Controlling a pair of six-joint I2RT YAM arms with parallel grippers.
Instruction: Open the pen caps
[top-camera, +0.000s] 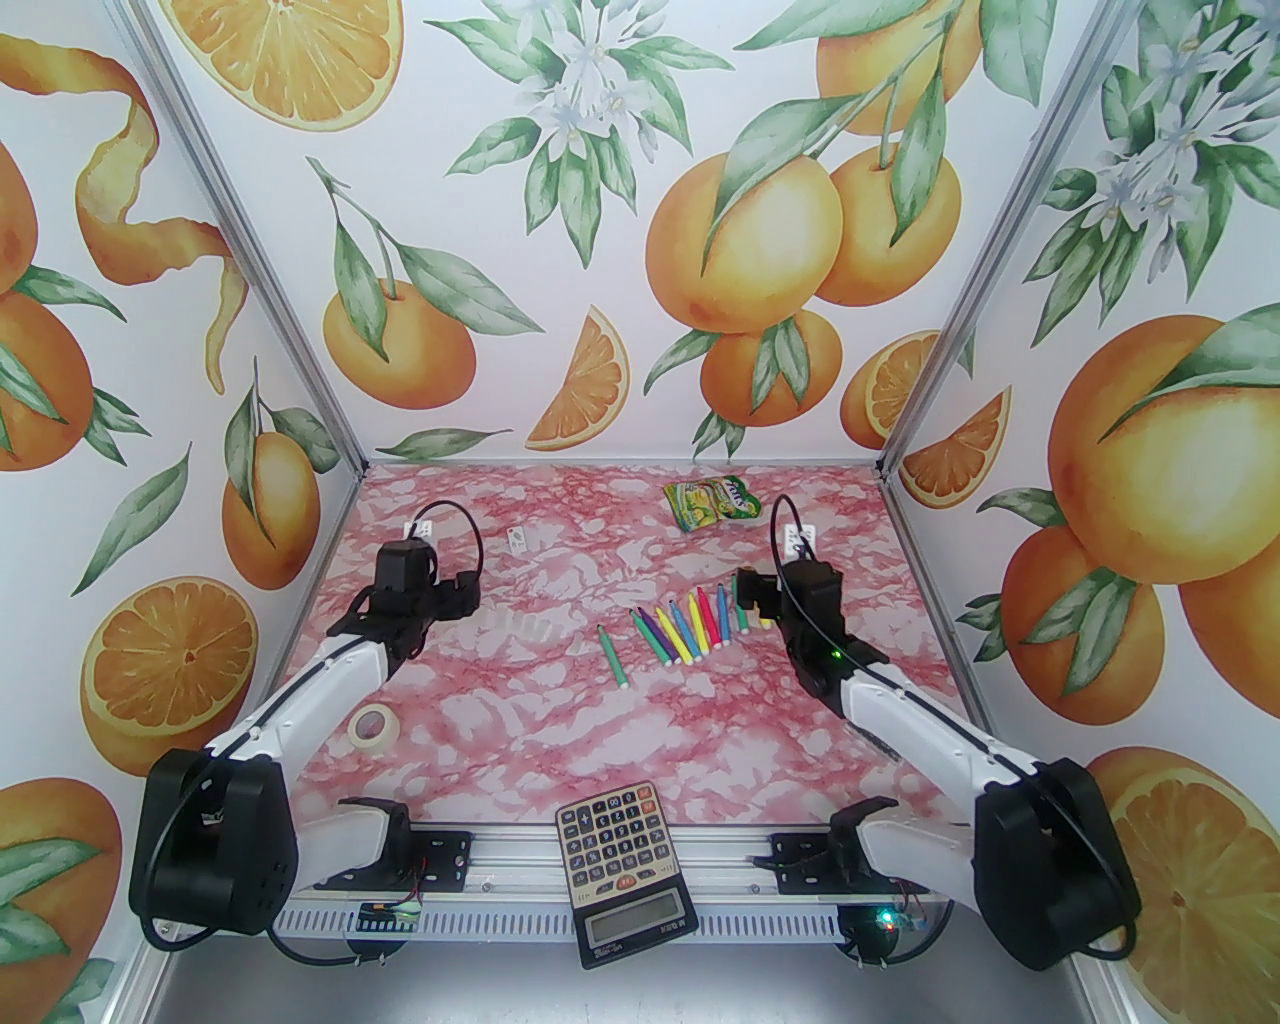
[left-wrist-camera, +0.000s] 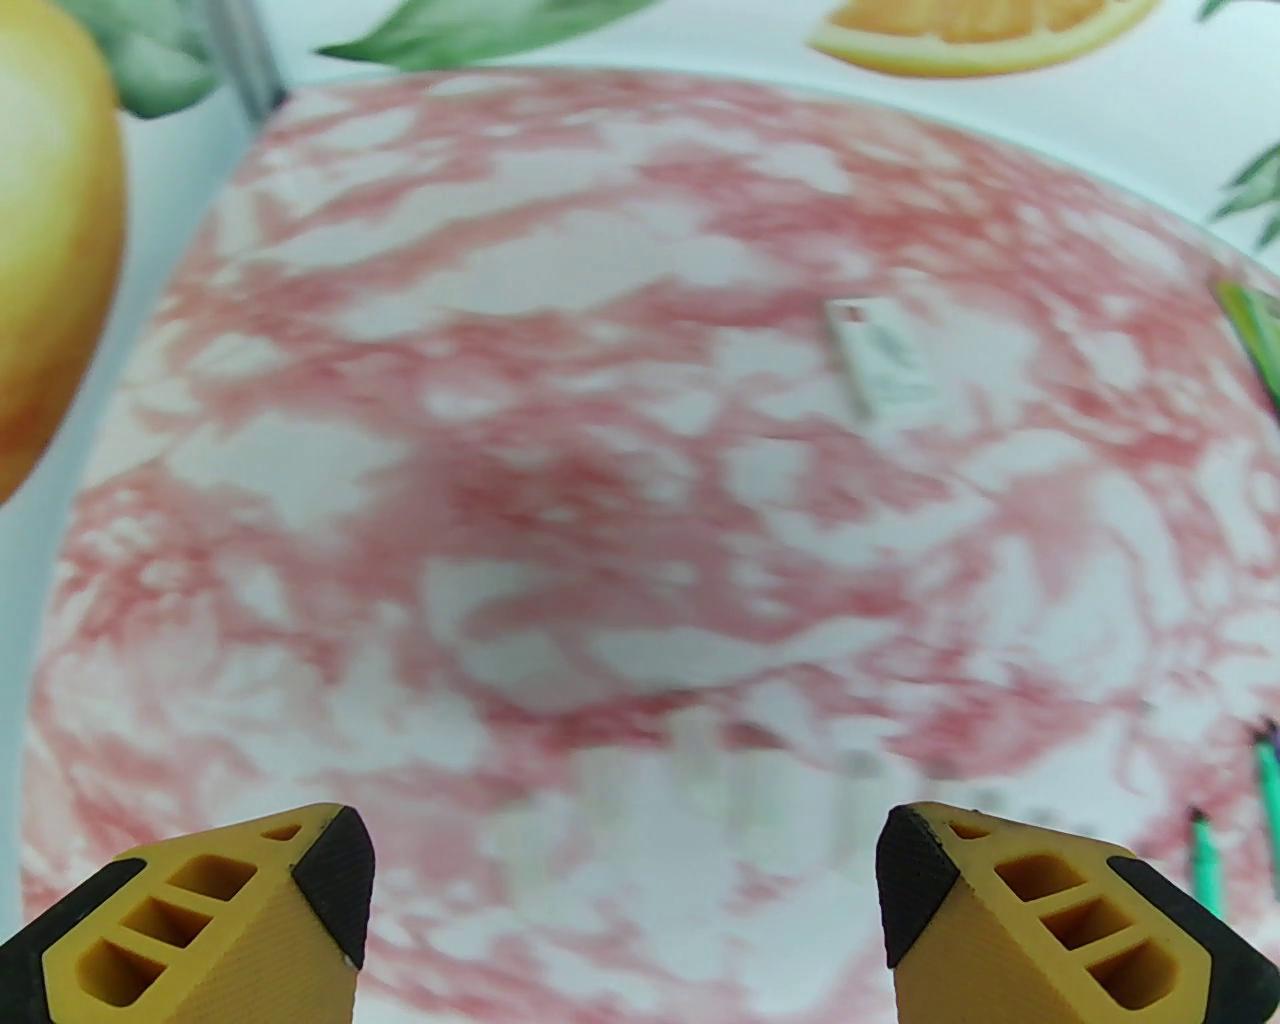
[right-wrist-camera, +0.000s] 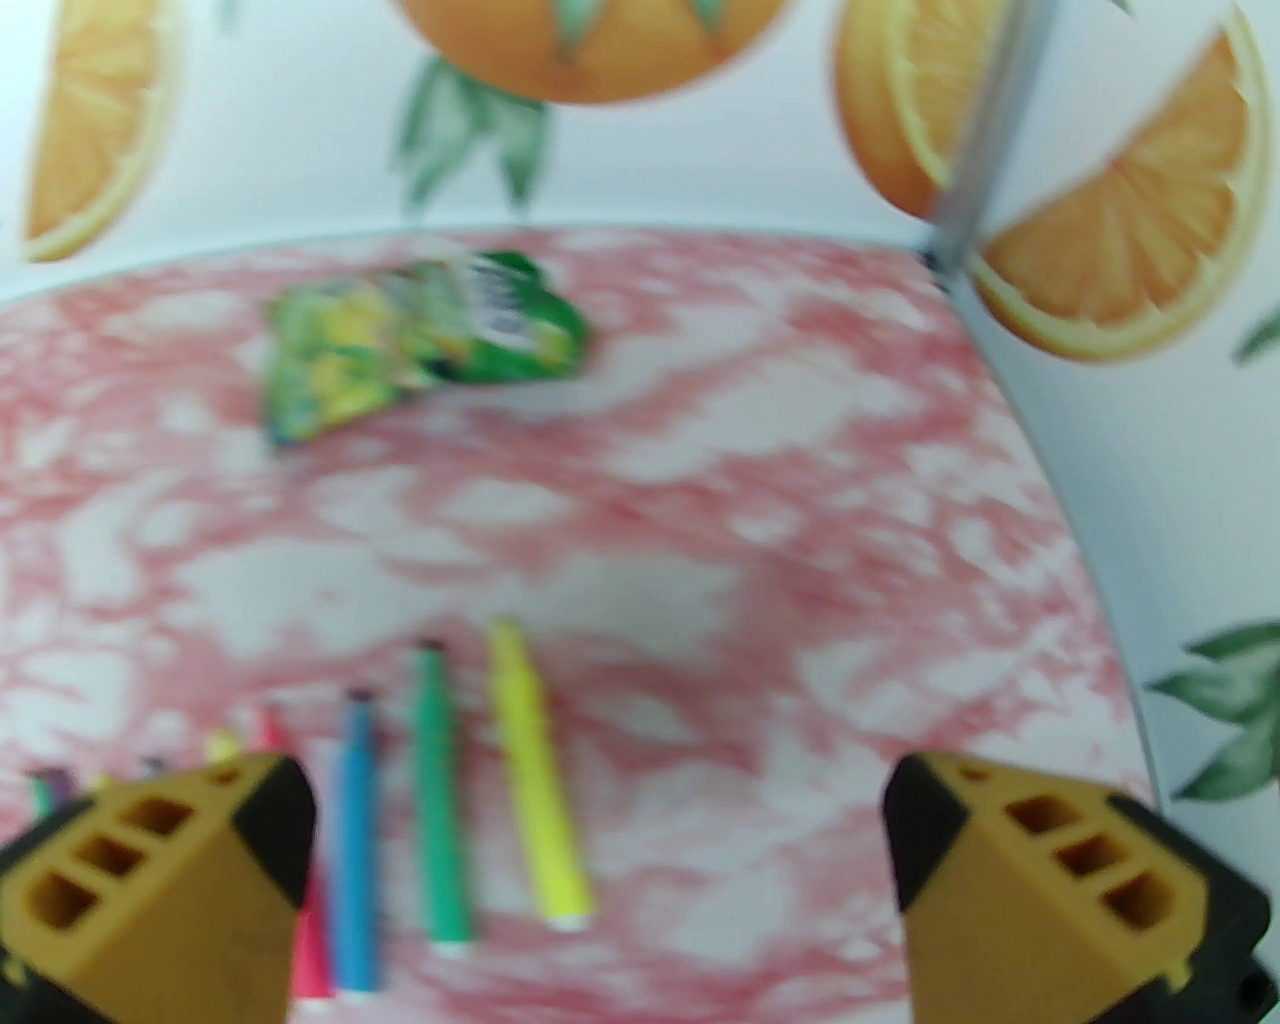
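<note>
pens (top-camera: 684, 632) lie in a row, calculator (top-camera: 622, 860) before them, packet (top-camera: 708, 503) behind.

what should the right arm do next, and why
Probably lower the right gripper onto the yellow pen and close on it. That pen lies closest to its open jaws, just left of the gap's middle. Both it and the left gripper are open and empty, and the left one hangs over bare table, farther off.
</note>
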